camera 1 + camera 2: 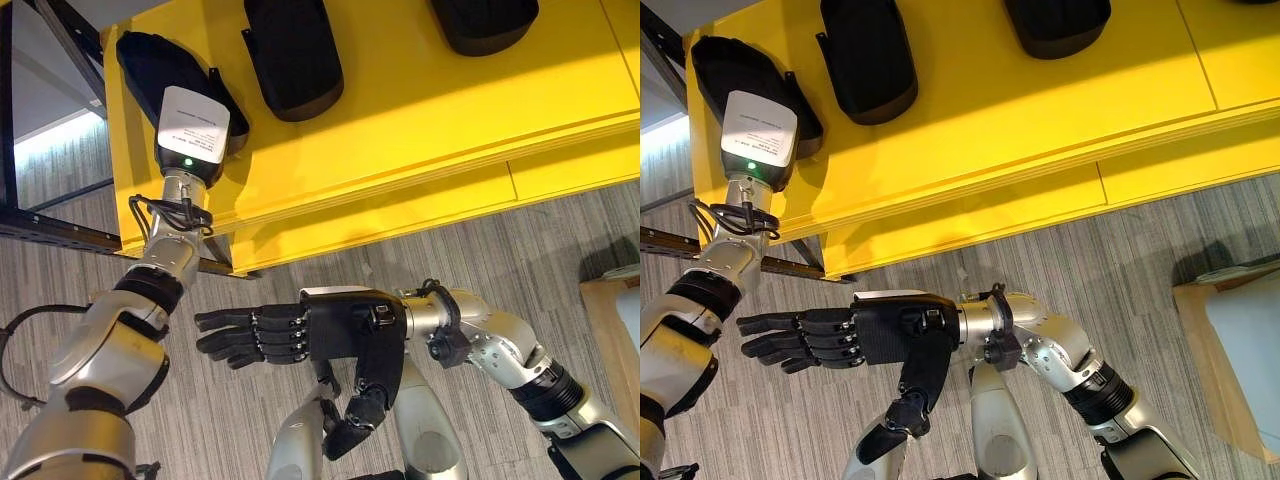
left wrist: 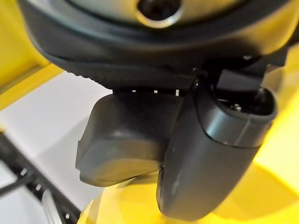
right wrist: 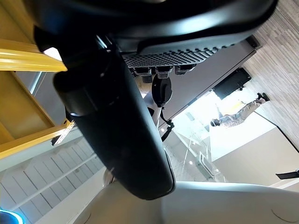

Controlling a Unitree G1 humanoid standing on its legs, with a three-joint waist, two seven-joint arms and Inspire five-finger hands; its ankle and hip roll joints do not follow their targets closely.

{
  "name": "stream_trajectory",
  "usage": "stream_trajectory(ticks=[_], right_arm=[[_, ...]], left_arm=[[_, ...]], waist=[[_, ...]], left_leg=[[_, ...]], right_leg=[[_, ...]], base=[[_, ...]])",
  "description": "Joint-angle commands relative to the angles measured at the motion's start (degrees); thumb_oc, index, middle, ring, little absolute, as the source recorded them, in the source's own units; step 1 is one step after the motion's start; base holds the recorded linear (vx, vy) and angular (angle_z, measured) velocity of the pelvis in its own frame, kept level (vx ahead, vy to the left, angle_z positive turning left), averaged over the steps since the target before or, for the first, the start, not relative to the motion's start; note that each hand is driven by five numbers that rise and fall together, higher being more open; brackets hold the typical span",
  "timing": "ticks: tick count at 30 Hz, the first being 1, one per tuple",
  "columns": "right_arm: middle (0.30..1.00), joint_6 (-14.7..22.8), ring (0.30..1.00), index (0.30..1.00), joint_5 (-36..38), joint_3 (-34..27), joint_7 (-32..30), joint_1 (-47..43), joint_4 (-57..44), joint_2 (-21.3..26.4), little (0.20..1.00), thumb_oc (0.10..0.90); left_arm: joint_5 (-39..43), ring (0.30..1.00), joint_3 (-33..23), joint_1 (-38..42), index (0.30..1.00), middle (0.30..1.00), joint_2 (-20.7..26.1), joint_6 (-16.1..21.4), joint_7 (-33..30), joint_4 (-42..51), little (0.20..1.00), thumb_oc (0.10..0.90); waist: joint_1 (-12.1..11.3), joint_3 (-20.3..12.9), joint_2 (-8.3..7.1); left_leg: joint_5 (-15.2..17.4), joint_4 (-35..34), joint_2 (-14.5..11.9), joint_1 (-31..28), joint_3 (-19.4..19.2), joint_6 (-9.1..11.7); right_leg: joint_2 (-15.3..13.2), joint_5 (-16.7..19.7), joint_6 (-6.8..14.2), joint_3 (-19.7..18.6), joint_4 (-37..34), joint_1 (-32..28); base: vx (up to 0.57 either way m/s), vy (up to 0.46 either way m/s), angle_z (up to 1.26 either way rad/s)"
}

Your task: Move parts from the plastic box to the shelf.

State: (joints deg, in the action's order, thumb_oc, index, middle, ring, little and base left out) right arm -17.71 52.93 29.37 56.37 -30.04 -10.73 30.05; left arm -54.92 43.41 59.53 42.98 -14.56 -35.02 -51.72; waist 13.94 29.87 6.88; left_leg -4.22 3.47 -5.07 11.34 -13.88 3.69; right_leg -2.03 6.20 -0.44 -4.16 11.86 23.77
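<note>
1. Black part (image 1: 150,62) lies on the yellow shelf (image 1: 420,110) at its left end, near the corner; the left hand (image 1: 192,128) is on top of it and covers its near half.
2. Left hand's fingers are hidden under its white-topped back in the eye views. The left wrist view shows a dark thumb (image 2: 210,154) and a dark block beside it, probably the part, but too close to read. Cannot tell if the hand grips the part or just rests on it.
3. Second black part (image 1: 295,55) sits just right of the first, apart from it, lengthwise away from the shelf's front edge. Third black part (image 1: 485,22) lies further right, cut off by the frame's top edge.
4. Right hand (image 1: 345,330) hangs over the grey striped floor (image 1: 480,250) in front of the shelf, well apart from all parts. Fingers (image 1: 245,333) straight and pointing to the robot's left, thumb hanging down, nothing held.
5. Dark metal rail (image 1: 60,230) runs by the shelf's left corner, under the left forearm.
6. Pale wooden box (image 1: 1230,340) stands on the floor at far right, partly out of frame.
</note>
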Motion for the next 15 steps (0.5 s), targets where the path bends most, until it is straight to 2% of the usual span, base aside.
stream_trajectory(ticks=[1, 9, 15], right_arm=[[1.0, 4.1, 1.0, 1.0, 5.0, 1.0, 0.6, -2.5, -2.8, -3.3, 1.0, 0.9], [1.0, 5.2, 1.0, 1.0, 5.7, 2.1, -0.1, -2.8, -2.6, -2.4, 1.0, 0.9], [1.0, 5.0, 1.0, 1.0, 6.4, 2.7, -1.1, -3.3, -2.9, -2.2, 1.0, 0.9]], left_arm=[[-3.2, 0.3, -1.8, 2.2, 0.3, 0.3, 6.9, -2.5, -3.2, -2.3, 0.3, 0.4], [-5.6, 0.3, -0.3, 2.9, 0.3, 0.3, 9.4, -2.6, -2.9, -2.9, 0.3, 0.4], [-8.1, 0.3, 0.3, 3.5, 0.3, 0.3, 10.3, -4.2, 1.0, -2.3, 0.3, 0.4]], waist=[[0.0, -4.6, 1.62], [-0.1, -4.5, 2.43], [-0.2, -4.3, 2.97]], left_leg=[[0.9, 4.2, -3.1, 2.6, 4.8, 1.5], [0.7, 3.6, -2.9, 2.4, 4.7, 1.4], [0.6, 3.4, -2.6, 2.3, 4.6, 1.4]], right_leg=[[-4.9, -9.3, 4.5, -0.5, 6.2, -1.2], [-5.3, -8.8, 4.8, -0.6, 4.9, -1.6], [-5.5, -8.5, 5.0, -0.8, 4.2, -1.9]], base=[[0.0, 0.0, 0.0], [0.0, 0.005, 0.0], [0.0, 0.0, 0.0]])
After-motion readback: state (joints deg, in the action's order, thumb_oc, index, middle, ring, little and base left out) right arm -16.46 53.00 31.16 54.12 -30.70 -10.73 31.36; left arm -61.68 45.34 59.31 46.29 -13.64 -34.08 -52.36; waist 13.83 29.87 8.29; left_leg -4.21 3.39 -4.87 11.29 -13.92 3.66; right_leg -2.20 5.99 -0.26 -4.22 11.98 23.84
